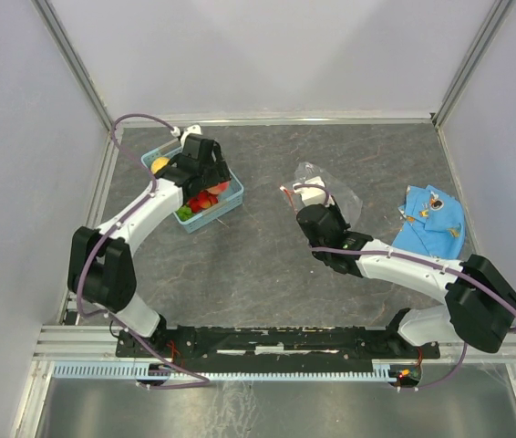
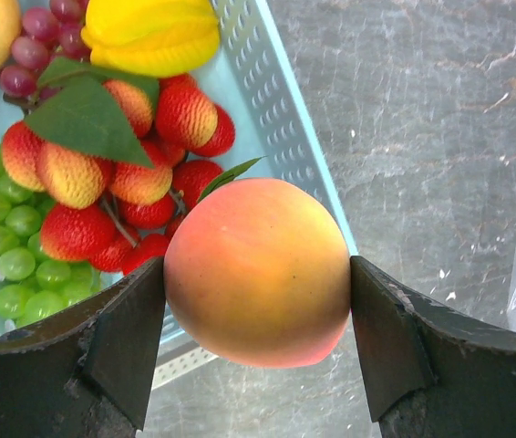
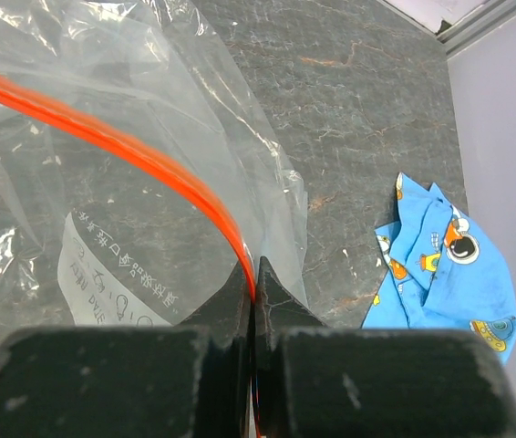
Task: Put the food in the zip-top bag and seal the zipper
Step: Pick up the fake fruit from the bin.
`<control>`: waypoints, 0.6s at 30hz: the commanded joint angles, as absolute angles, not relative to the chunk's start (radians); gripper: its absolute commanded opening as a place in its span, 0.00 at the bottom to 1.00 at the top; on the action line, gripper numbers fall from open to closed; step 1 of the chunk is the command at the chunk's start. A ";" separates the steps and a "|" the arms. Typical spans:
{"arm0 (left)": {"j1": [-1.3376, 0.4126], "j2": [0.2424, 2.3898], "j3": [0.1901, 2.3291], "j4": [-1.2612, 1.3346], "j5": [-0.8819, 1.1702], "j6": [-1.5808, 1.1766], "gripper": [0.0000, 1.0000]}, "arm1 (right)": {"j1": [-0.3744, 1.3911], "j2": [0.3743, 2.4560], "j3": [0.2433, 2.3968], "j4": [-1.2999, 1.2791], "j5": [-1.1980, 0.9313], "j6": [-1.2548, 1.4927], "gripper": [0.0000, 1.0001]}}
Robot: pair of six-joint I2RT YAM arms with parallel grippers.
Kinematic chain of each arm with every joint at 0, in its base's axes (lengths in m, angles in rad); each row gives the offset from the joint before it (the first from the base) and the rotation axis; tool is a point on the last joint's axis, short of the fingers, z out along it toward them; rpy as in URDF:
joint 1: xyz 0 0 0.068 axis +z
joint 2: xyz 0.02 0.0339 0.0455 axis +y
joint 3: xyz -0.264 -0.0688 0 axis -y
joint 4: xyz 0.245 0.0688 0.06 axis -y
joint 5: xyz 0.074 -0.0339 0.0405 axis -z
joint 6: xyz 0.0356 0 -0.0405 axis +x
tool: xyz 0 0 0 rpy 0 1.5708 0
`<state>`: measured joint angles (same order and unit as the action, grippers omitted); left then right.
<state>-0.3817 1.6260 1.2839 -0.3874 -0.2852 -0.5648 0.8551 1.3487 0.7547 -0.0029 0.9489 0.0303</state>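
My left gripper (image 2: 258,278) is shut on an orange peach (image 2: 258,242), with a finger pressed to each side of it. The peach sits over the wall of the light blue basket (image 2: 281,128). Inside lie red strawberries (image 2: 149,182), green grapes (image 2: 12,251) and a yellow fruit (image 2: 153,36). In the top view the left gripper (image 1: 205,185) is over the basket (image 1: 231,212). My right gripper (image 3: 254,272) is shut on the red-orange zipper (image 3: 149,162) of the clear zip-top bag (image 3: 130,82), holding its mouth up. From above, the bag (image 1: 331,187) lies mid-table by the right gripper (image 1: 307,199).
A blue printed cloth (image 1: 431,219) lies at the right of the table, right of the bag, and shows in the right wrist view as the cloth (image 3: 440,265). Grey walls close in the table on three sides. Dark bare tabletop (image 1: 258,246) separates basket and bag.
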 commanded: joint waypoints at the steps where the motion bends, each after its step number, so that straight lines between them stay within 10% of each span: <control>1: -0.379 1.531 1.197 -0.338 -0.224 -0.517 0.62 | 0.850 1.317 0.782 0.001 0.932 0.064 0.02; 18: -0.428 1.214 0.834 0.049 0.108 -0.720 0.56 | 0.849 1.321 0.879 -0.167 0.748 0.215 0.02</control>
